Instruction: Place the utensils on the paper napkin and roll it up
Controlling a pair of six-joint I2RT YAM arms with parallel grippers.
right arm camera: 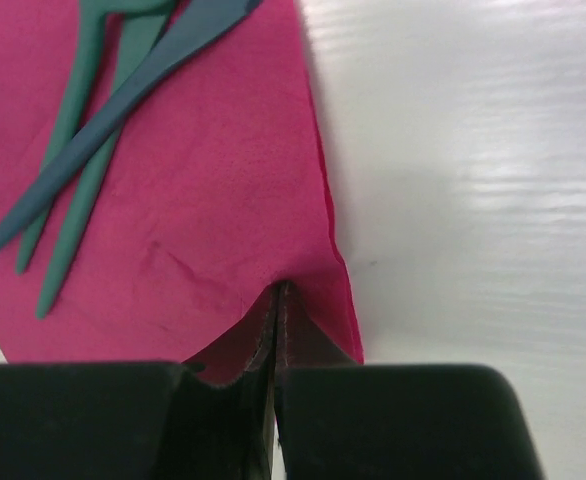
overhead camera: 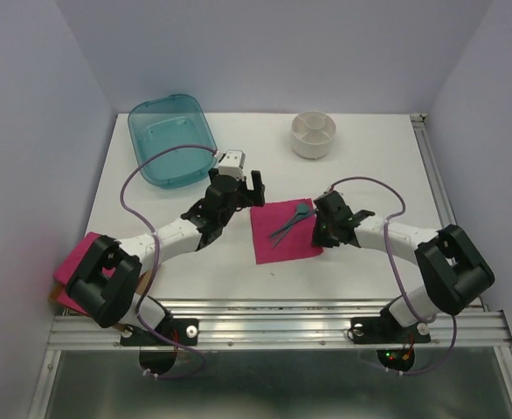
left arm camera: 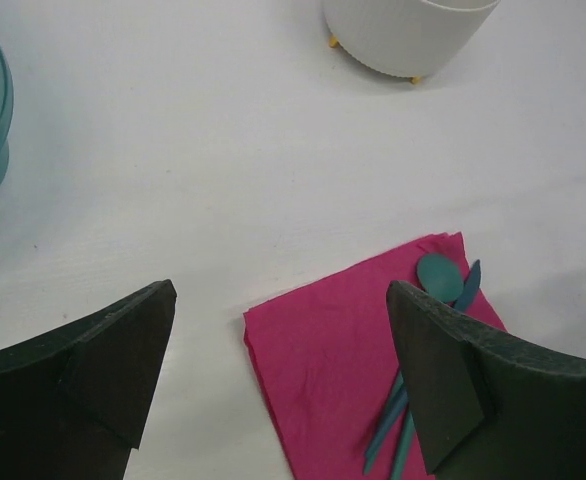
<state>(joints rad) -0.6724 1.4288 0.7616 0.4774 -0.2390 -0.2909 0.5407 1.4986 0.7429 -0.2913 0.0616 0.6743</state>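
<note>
The magenta paper napkin (overhead camera: 278,240) lies flat at the table's middle. Three dark-teal utensils (overhead camera: 291,223) lie on its right part, handles pointing toward the near left. In the right wrist view my right gripper (right arm camera: 276,300) is shut on the napkin's (right arm camera: 203,200) edge close to its corner and lifts a small fold; the utensils (right arm camera: 93,150) lie just beyond. My left gripper (overhead camera: 243,188) is open and empty, above the napkin's far-left corner. In the left wrist view that corner of the napkin (left arm camera: 333,360) shows between the jaws, with the utensils (left arm camera: 438,275) at the right.
A teal plastic tub (overhead camera: 170,140) stands at the back left and a white round container (overhead camera: 314,133) at the back middle. A pile of pink napkins (overhead camera: 77,262) lies at the left edge under the left arm.
</note>
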